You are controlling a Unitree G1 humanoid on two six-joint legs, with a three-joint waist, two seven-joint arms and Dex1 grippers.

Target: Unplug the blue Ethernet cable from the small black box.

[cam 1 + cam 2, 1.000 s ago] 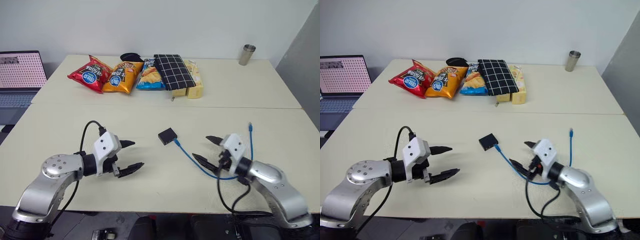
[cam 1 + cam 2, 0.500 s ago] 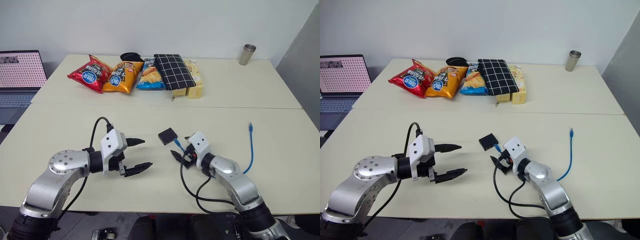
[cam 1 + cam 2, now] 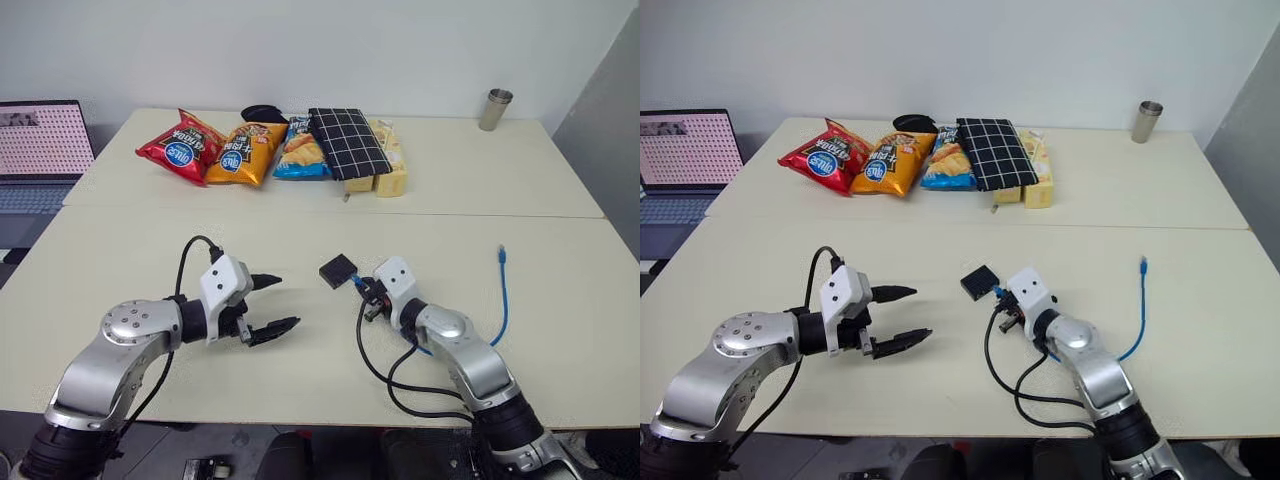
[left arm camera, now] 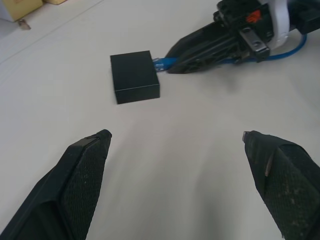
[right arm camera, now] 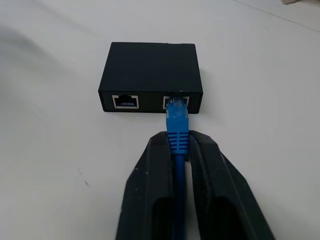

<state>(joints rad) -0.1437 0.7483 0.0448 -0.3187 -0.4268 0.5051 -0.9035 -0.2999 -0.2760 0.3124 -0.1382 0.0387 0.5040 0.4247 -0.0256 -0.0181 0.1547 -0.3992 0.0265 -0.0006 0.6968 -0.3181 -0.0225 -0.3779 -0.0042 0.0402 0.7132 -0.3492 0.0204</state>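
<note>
Left gripper (image 3: pixel 277 303), fingers spread wide, holding nothing, short of the small black box (image 5: pixel 151 76). Right gripper (image 5: pixel 177 145), fingers pinching the blue Ethernet cable (image 5: pixel 177 131) just behind its plug, seated in the box's port at table centre.

The two head views looked forward and down across the tabletop (image 3: pixel 300 230) from above its near edge, sharing nearly the same scene. Each wrist view sat low and close, facing the small black box (image 5: pixel 151 76) from opposite sides, the right nearer.
</note>
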